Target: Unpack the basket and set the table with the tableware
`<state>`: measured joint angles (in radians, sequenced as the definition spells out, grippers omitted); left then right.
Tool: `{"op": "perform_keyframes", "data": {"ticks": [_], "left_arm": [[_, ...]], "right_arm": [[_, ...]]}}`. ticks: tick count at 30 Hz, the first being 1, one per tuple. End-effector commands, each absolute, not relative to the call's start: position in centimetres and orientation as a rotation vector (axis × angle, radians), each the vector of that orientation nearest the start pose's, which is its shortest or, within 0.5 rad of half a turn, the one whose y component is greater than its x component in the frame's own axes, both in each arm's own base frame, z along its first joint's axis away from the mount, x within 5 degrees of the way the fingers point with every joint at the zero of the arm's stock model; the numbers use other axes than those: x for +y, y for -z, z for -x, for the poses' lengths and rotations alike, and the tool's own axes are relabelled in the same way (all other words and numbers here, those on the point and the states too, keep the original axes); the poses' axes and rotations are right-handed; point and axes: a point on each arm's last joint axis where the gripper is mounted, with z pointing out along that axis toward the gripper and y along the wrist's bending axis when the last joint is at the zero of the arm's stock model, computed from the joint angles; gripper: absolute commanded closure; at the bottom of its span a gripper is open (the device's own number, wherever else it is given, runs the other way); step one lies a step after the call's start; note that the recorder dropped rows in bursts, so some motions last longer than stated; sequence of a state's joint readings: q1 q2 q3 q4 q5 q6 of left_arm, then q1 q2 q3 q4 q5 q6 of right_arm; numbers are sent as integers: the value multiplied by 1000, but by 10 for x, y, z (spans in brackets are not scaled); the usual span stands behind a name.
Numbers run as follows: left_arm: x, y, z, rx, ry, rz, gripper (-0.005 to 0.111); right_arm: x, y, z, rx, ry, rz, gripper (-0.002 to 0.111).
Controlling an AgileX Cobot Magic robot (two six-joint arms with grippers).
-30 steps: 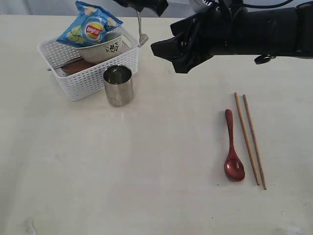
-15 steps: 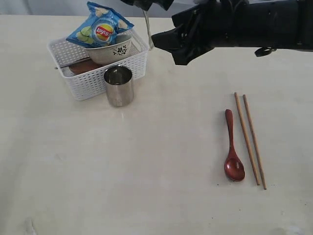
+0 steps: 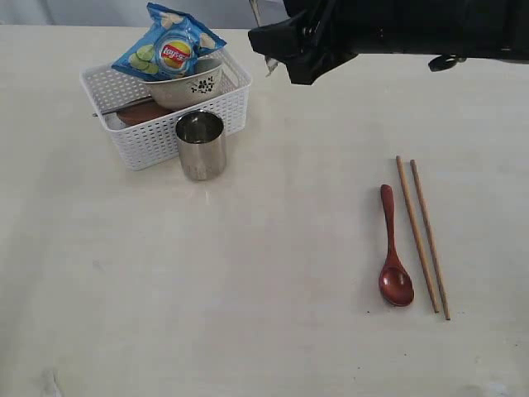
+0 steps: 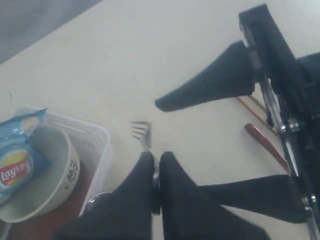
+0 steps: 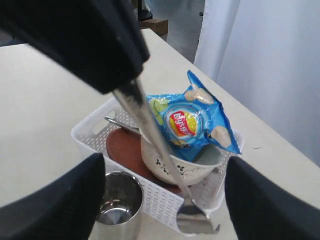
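My left gripper [image 4: 155, 159] is shut on the handle of a silver fork [image 4: 141, 131], held in the air beside the white basket [image 3: 157, 136]; in the exterior view only the fork [image 3: 269, 63] shows at the top edge. The right gripper [image 3: 285, 56] stands open close to the fork [image 5: 150, 125], which hangs between its fingers [image 5: 75, 200] untouched. The basket holds the floral bowl [image 3: 186, 87], a blue chip bag [image 3: 169, 50], a reddish-brown plate [image 3: 136, 113] and a silver knife [image 5: 120, 124]. The steel cup [image 3: 201, 145] stands against the basket's front wall.
On the right of the table [image 3: 248, 289] a dark red spoon [image 3: 393, 248] lies beside two wooden chopsticks [image 3: 421, 231]. The right arm [image 3: 430, 29] stretches across the top of the exterior view.
The left gripper has lifted the fork up and to the right, away from the basket. The basket slid slightly right early on. The right arm rose toward the fork.
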<state>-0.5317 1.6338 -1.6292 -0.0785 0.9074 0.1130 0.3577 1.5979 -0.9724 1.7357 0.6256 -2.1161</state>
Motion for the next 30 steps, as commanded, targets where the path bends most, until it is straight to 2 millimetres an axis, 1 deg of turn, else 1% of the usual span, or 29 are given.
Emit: {"op": "perform_keyframes", "data": {"ticks": [1, 6, 13, 17, 21, 27, 28, 30], "left_arm": [[-190, -386, -307, 2290, 310, -731, 107], [-193, -387, -306, 2284, 371, -711, 107], [-197, -390, -305, 2269, 441, -698, 107], [-197, -398, -303, 2254, 459, -693, 107], [-196, -405, -299, 2232, 475, -685, 107], [-195, -405, -297, 2247, 474, -693, 107], [-195, -405, -297, 2247, 474, -693, 107], [-195, -405, -297, 2247, 474, -693, 107]], "right_arm": [[169, -280, -305, 1612, -613, 1021, 44], [172, -283, -303, 1577, -660, 1040, 44], [172, -283, -303, 1577, -660, 1040, 44], [171, -276, -306, 1611, -643, 1032, 44], [172, -263, -311, 1654, -639, 1030, 44], [173, -264, -310, 1644, -656, 1036, 44], [173, -264, -310, 1644, -656, 1036, 45], [173, -264, -310, 1646, -653, 1035, 51]]}}
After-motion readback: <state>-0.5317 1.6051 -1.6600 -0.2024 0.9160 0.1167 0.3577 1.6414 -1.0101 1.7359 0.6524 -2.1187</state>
